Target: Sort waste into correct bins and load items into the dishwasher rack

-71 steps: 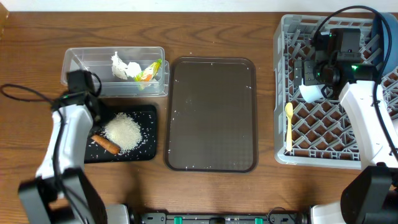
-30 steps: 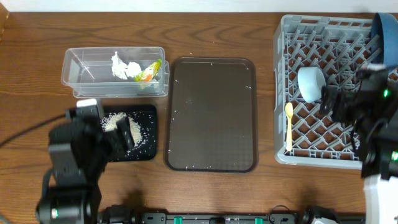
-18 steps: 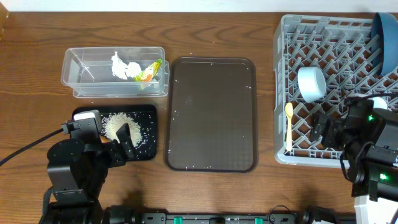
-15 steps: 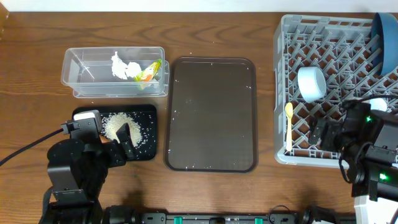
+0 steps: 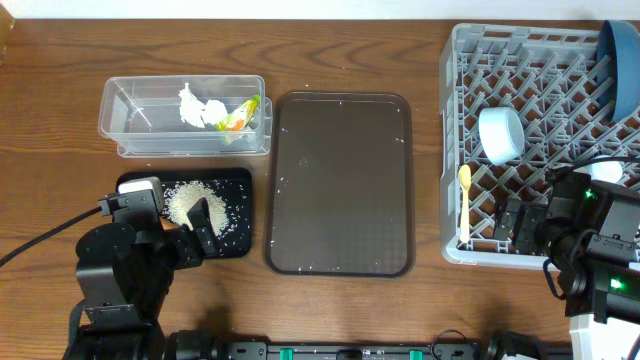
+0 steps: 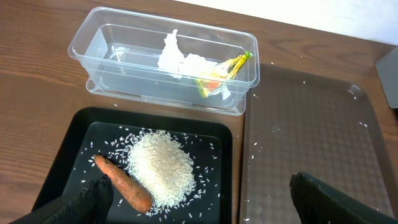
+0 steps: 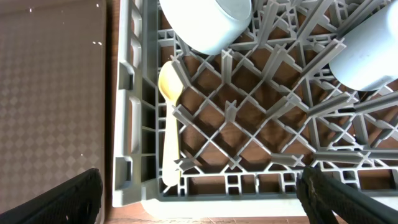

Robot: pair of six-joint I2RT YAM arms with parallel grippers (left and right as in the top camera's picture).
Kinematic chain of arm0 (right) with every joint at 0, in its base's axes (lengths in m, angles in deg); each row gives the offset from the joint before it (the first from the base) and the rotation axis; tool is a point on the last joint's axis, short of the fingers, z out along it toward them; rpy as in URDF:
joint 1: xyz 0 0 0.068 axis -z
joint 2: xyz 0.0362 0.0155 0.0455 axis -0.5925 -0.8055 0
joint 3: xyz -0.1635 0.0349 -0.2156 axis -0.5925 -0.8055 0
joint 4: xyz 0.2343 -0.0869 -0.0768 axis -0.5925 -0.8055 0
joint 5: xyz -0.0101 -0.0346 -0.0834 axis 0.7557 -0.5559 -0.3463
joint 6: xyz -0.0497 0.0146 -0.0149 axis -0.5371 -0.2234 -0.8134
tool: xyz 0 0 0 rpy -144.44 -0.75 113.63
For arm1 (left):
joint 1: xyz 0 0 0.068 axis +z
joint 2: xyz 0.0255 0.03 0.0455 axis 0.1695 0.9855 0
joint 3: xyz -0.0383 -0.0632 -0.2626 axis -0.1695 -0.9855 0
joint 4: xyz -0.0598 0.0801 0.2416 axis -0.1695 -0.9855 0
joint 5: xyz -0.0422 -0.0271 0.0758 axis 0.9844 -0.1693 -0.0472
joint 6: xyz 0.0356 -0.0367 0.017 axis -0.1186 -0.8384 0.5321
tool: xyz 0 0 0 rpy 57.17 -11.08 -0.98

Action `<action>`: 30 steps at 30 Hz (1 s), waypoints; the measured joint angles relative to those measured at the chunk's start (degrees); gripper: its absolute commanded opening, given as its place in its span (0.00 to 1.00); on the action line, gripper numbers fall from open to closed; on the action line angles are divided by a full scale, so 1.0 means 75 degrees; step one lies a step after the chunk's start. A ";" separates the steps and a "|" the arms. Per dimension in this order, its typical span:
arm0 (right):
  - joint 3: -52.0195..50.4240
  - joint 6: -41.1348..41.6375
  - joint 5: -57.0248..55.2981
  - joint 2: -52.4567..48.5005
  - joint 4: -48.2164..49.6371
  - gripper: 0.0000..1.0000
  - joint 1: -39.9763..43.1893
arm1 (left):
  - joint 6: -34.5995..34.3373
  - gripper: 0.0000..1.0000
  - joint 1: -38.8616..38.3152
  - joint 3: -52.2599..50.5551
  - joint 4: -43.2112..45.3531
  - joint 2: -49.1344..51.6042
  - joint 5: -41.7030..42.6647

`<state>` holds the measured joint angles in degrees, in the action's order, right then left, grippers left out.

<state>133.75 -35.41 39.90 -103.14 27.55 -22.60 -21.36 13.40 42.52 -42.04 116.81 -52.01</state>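
The clear tub (image 5: 130, 115) holds the crumpled tissue (image 5: 200, 108) and the yellow-green wrapper (image 5: 240, 113); both also show in the left wrist view, the tissue (image 6: 177, 57) and the wrapper (image 6: 224, 67). The black tray (image 6: 155, 115) holds a rice pile (image 6: 160, 167) and the orange stick (image 6: 124, 184). My left gripper (image 6: 214, 205) is open and empty above the tray's near edge. The grey rack (image 5: 540, 60) holds the dark-blue bowl (image 5: 622, 65), the light-blue cup (image 5: 500, 135), the yellow spoon (image 7: 169, 118) and a white vessel (image 7: 370, 50). My right gripper (image 7: 202, 202) is open and empty over the rack's front edge. The pink cup is out of view.
The brown serving tray (image 5: 340, 183) lies between the bins and the rack, with a few rice grains on it. Both arms sit near the table's front edge, the left one (image 5: 120, 270) covering part of the black tray.
Both arms have pulled back toward the front edge. The right gripper left the light-blue cup in the rack and drew away from it. The left arm has held still for the last half second.
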 measured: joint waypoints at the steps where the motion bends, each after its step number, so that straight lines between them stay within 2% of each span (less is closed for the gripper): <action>1: 0.0000 0.0000 0.0000 0.0000 -0.0003 0.99 0.0000 | 0.0000 0.93 0.0000 0.0000 -0.0003 0.0000 0.0000; 14: -0.0140 0.0000 0.0000 0.0096 -0.0198 0.99 -0.0017 | 0.0000 0.93 0.0000 0.0000 -0.0003 0.0000 0.0000; 27: -0.0178 -0.0012 -0.0108 0.2034 -0.0227 0.99 -0.1416 | 0.0000 0.93 0.0000 0.0000 -0.0006 0.0000 0.0000; 30: -0.0411 -0.0044 -0.0117 0.2299 0.0545 0.99 -0.1588 | 0.0000 0.93 0.0000 -0.0003 -0.0003 0.0000 0.0000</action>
<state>130.67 -35.74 39.03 -85.89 31.64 -34.51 -21.36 13.40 42.49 -42.06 116.81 -52.01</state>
